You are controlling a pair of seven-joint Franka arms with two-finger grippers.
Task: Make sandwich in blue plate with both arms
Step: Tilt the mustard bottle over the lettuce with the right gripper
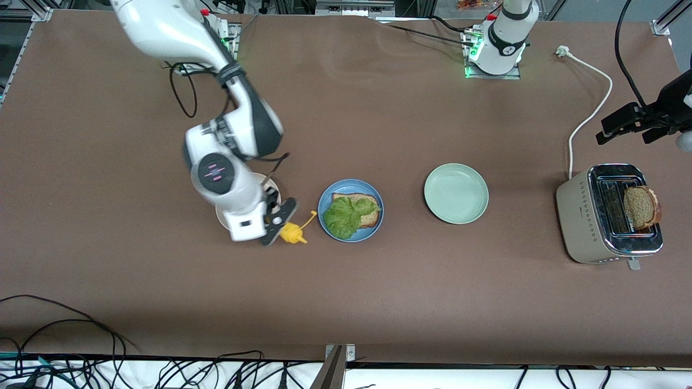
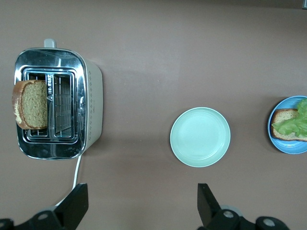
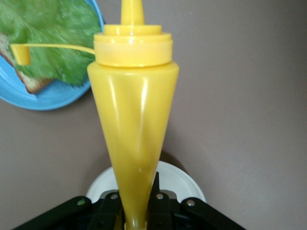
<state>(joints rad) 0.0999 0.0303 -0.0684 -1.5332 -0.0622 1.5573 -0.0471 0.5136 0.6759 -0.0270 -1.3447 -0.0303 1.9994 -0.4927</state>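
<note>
One slice with lettuce (image 1: 346, 216) lies in the blue plate (image 1: 324, 201) mid-table. Right gripper (image 1: 278, 222) clamps a yellow bottle (image 1: 292, 233) beside it; a tilted cap could spill. Left gripper (image 1: 621, 127), fingers apart, hangs above the toaster (image 1: 581, 210); its slice (image 1: 640, 206) may snag.

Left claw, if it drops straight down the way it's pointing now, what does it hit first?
Probably bare table, between the toaster and the green plate. The open left claw frames that gap, though depth is hard to judge.

A robotics lab — two bench-mounted arms (image 1: 238, 135), aluminium framing (image 1: 335, 373), loose cables (image 1: 65, 367) everywhere.
</note>
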